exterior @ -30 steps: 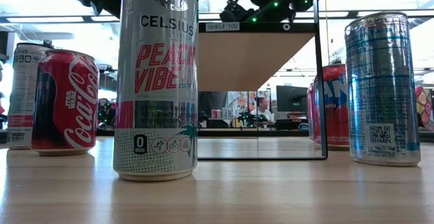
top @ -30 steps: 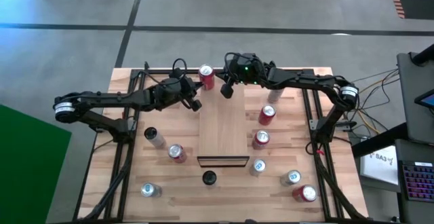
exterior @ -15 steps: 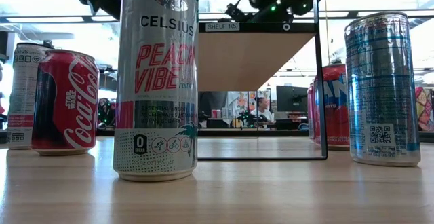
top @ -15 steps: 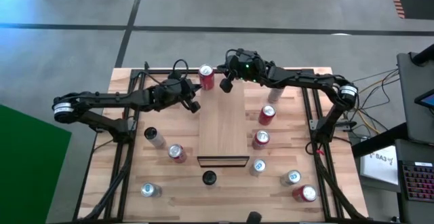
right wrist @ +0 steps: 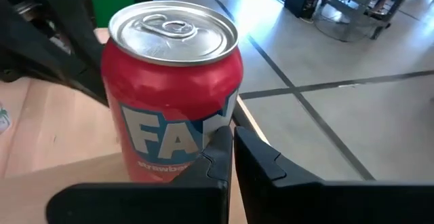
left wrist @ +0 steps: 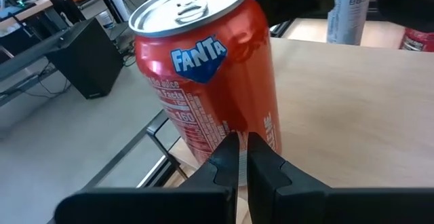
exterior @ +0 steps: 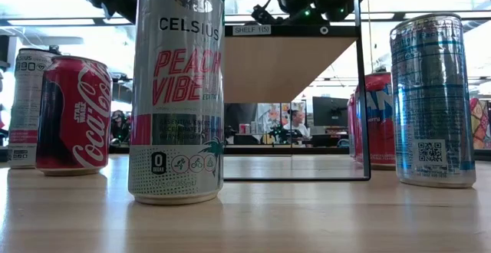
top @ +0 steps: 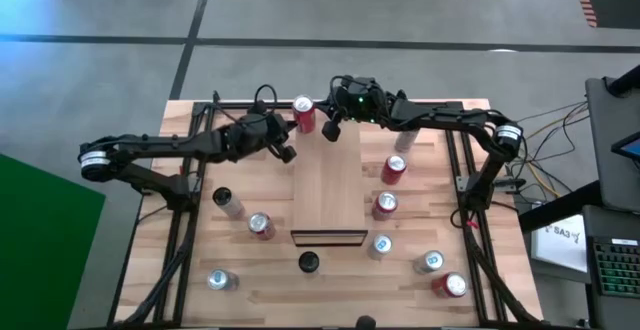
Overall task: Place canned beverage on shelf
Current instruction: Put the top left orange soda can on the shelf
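Adjusting step, nothing gripped. Fanta can [top: 304,113] upright on top of shelf, at its far-left corner. Left gripper [top: 283,153] and right gripper [top: 330,130] near can, both w/ fingers pressed together, empty. Next: probably nudge can into place on shelf w/ shut fingers.

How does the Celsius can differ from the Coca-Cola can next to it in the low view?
The Celsius can is tall, slim and silver with pink lettering; the Coca-Cola can is shorter, squatter and red with white script. The Celsius can stands nearer the camera, the Coca-Cola can farther back. Both stand upright on the table.
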Available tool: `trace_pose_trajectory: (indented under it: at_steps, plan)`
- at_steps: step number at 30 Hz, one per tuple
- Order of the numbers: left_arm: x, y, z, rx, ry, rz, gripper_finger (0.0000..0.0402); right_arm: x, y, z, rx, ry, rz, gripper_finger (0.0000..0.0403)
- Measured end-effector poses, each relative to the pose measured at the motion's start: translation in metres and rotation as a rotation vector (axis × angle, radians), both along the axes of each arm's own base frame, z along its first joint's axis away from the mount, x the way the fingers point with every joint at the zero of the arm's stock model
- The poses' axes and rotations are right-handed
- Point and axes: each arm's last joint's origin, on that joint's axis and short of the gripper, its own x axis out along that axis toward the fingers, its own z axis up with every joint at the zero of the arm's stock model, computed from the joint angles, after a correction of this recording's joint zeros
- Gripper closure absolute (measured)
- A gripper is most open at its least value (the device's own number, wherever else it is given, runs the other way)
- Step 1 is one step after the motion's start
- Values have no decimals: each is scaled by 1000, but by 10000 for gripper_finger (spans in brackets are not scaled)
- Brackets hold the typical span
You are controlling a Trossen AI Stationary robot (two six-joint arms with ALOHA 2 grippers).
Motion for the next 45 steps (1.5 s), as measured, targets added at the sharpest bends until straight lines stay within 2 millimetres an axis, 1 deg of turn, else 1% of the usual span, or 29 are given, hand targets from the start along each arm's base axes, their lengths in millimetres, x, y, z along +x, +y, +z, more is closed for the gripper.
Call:
trace_pose_trajectory:
  at_steps: [7,16,20,23,27,32,39,45]
  plan:
    - [-1,3,0,2,1,10,402,-4,7,5,-15,38,32,392]
    - [-1,4,1,9,0,11,402,-11,16,15,-21,59,61,392]
    - [-1,4,1,12,-8,10,402,-11,22,16,-23,70,74,392]
    - [-1,4,1,11,-6,10,402,-12,23,16,-22,84,51,392]
    - [-1,4,1,11,-3,10,402,-14,22,17,-26,103,-9,392]
    - [-1,4,0,3,-1,12,402,-17,13,17,-44,103,-54,392]
    - [-1,4,0,-12,-6,18,402,-11,4,8,-49,84,-71,392]
    - [-1,4,0,-10,-12,18,402,-7,2,4,-52,74,-64,392]
